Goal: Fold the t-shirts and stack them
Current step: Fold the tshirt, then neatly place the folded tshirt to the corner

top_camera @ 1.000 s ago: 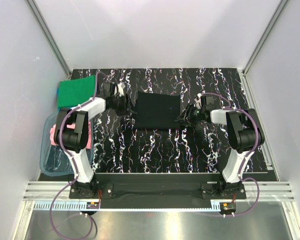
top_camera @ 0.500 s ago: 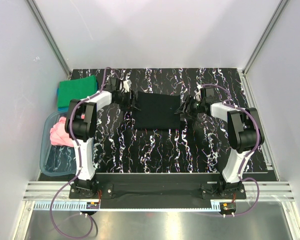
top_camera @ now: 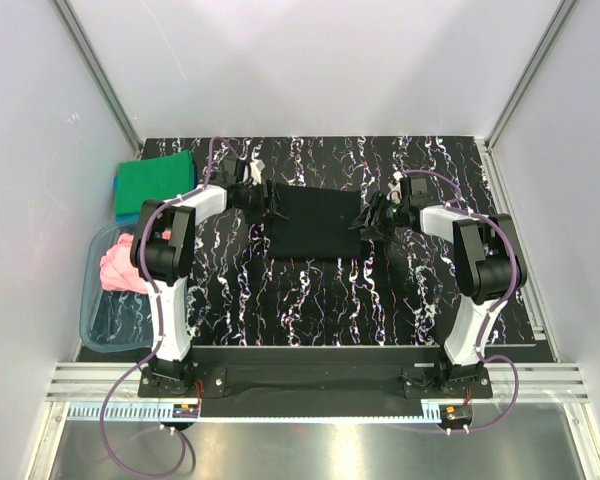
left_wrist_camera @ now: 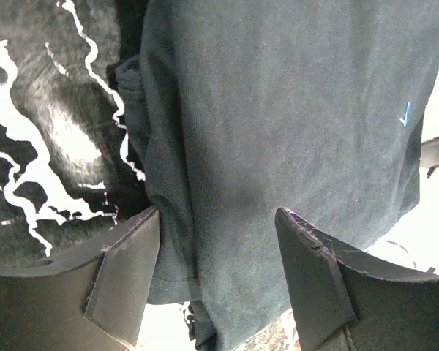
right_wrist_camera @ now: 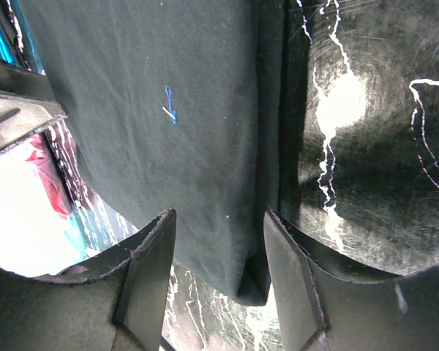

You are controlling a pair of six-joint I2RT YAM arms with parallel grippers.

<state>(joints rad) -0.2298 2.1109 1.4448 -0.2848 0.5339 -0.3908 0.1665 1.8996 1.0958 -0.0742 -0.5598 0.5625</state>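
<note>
Top external view is showing the black t-shirt [top_camera: 315, 222] lying flat. Left gripper [top_camera: 271, 204] and right gripper [top_camera: 363, 222] are straddling its edges, jaws apart, clasping nothing.

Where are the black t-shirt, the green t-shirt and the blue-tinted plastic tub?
black t-shirt [top_camera: 315, 222]: top view, middle of the cloth.
green t-shirt [top_camera: 152, 182]: top view, middle of its top face.
blue-tinted plastic tub [top_camera: 113, 320]: top view, its bare floor.

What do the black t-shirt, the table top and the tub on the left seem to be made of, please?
Black t-shirt: soft knit cloth, probably cotton jersey, matte. A fine weave and limp folded edges show close up.
Table top: a hard, glossy black surface with white marble-like veins, perhaps printed laminate. It reflects the light.
Tub: clear, blue-tinted plastic, and you can see through it.
</note>
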